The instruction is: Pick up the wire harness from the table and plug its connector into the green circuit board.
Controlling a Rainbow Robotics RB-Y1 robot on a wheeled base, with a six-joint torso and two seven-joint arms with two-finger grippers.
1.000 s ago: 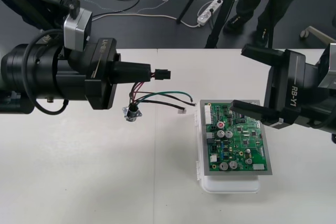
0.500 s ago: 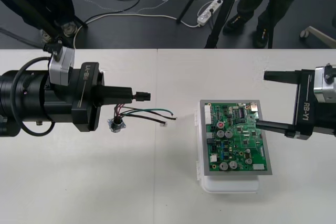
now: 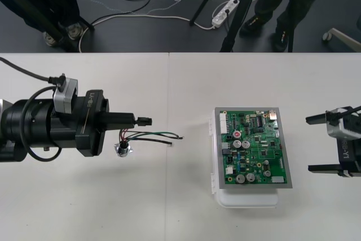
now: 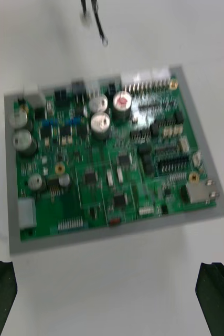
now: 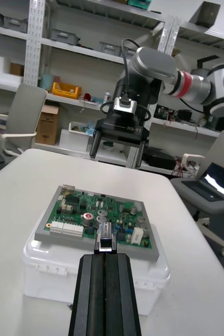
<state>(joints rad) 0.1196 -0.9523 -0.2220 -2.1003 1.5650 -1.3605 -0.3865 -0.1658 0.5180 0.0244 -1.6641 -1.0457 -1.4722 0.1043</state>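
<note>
Table (image 3: 169, 207) carries the board (image 3: 254, 148). Left gripper (image 3: 134, 119) clamps the harness (image 3: 152, 135) plug (image 3: 145, 121) left of it; right gripper (image 3: 309, 144) stands spread, right of board.

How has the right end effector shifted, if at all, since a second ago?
Yes. The right end effector withdrew rightward, off the green circuit board and past its edge.

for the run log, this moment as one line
left gripper shut on plug, left of green circuit board | wires, socket trail from it | plug not in board | right gripper open, right of board
</note>
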